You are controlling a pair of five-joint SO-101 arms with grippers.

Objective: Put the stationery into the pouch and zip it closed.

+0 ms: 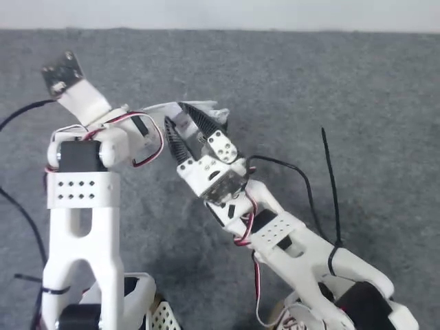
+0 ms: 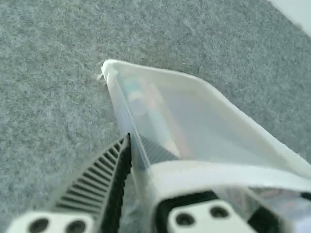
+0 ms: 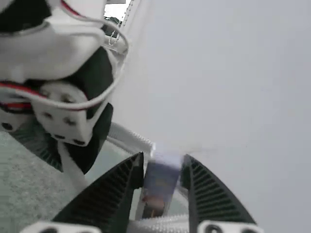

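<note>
Grey felt-like table cover (image 1: 357,82) under both arms.

Pouch (image 2: 194,116): translucent white, sits between the two arms near the middle of the cover. Blurred coloured stationery (image 2: 146,104) shows through its wall.

Left gripper (image 2: 137,151): nearly closed, pinching the pouch's rim, with its ribbed black finger against the outside wall.

Right gripper (image 3: 163,162): fingers opening around a small pale piece (image 3: 159,182) at the pouch's mouth, close to the left gripper.

Black cable (image 1: 331,185): part of the right arm's own wiring, looping from its gripper back along the arm.
</note>
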